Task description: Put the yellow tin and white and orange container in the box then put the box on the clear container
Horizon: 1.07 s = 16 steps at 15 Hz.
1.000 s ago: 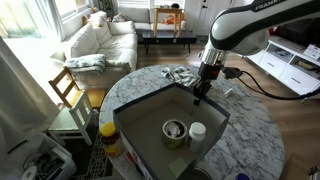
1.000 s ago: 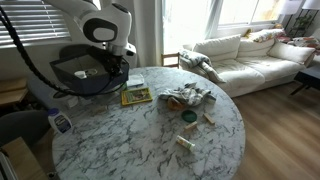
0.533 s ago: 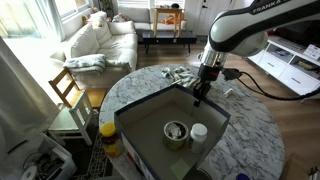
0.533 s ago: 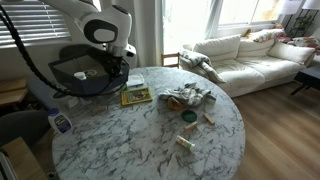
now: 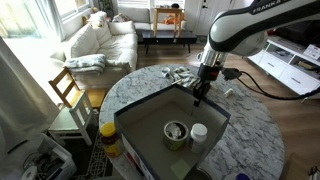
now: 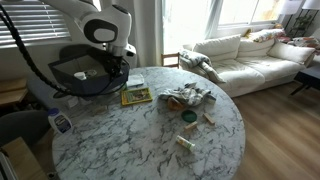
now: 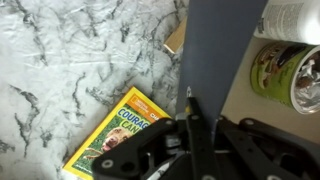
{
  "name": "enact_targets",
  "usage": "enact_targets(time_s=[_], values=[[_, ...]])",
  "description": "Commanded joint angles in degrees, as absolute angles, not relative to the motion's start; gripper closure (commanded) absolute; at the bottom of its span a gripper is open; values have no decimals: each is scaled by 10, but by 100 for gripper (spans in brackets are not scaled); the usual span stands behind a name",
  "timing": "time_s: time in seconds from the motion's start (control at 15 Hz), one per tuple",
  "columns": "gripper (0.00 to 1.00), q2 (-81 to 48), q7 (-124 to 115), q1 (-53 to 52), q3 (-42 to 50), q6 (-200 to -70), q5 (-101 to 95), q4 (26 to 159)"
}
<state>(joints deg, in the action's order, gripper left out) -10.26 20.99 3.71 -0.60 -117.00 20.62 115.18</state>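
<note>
The arm [image 5: 243, 28] bends down from above, hand [image 5: 197, 97] pointing straight downward (its jaws pinched tightly together).

Home living room. White sofa [image 6: 245, 52] with cushions under big windows [image 6: 188, 22], slat blinds [image 6: 30, 25] on the side window, wood plank floor [image 6: 285, 130]. Round marble-top counter [image 6: 140, 148] reads as a dining table, with a wooden chair [image 5: 66, 88] just beside it. Low dark bench [image 5: 165, 38] at the far window, low white cabinet [image 5: 290, 62] along the wall. Kids' magazine [image 6: 136, 96] and small household clutter on the counter.
</note>
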Motion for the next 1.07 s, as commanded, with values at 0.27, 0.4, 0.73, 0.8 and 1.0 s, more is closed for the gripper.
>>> enact_targets(time_s=[0.27,0.4,0.73,0.8,1.0], values=[[99,-102,222,37,-13,-1153,210,1145],[99,-102,222,36,-14,-1152,209,1145],[99,-101,219,35,-17,-1152,208,1146],[99,-101,219,35,-17,-1152,206,1147],[99,-101,219,34,-18,-1151,205,1147]])
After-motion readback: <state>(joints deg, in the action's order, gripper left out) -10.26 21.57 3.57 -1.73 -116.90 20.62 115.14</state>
